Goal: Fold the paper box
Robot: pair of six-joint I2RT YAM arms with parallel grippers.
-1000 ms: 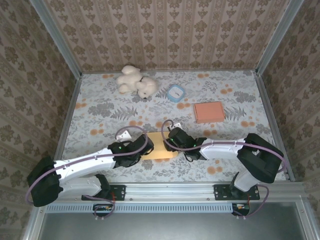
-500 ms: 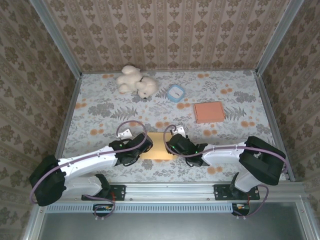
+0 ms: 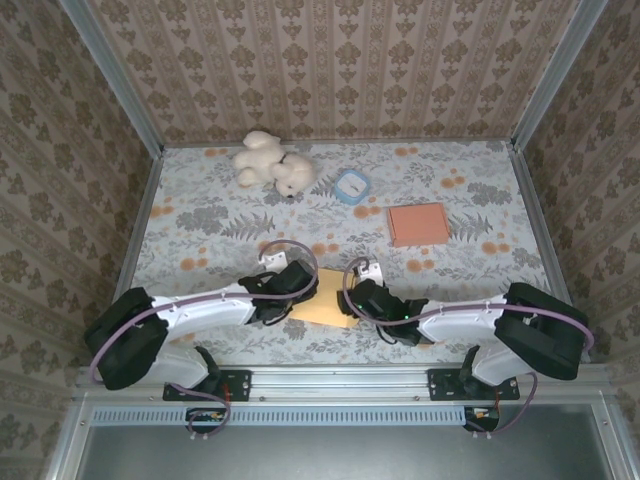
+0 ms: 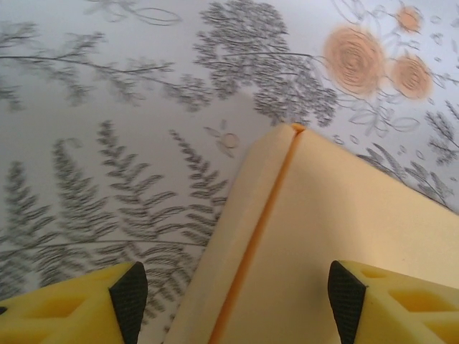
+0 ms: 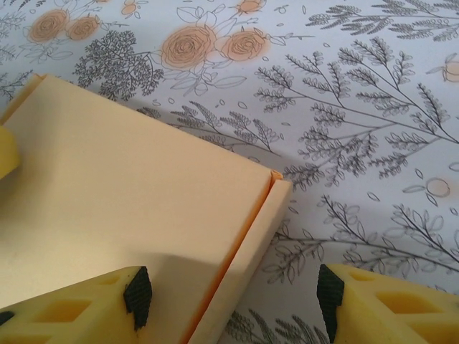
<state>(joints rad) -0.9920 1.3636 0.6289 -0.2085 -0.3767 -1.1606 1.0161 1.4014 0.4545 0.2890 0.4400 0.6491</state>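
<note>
The box (image 3: 322,303) lies flat on the counter (image 3: 200,225), low in the middle of the top view, between the two arms. It is thin card, so it should be light and a little springy, easy to crease in a wrong place and ready to slide on the counter. The best hold seems to be a side flap, close to its scored fold. The left fingers (image 4: 86,312) are spread on both sides of one crease (image 4: 252,236). The right fingers (image 5: 380,301) are spread over the narrow flap (image 5: 246,251), pinching nothing. Higher up, a small blue dish (image 3: 352,186) looks empty, and a pink box (image 3: 418,224) is shut, its inside hidden.
</note>
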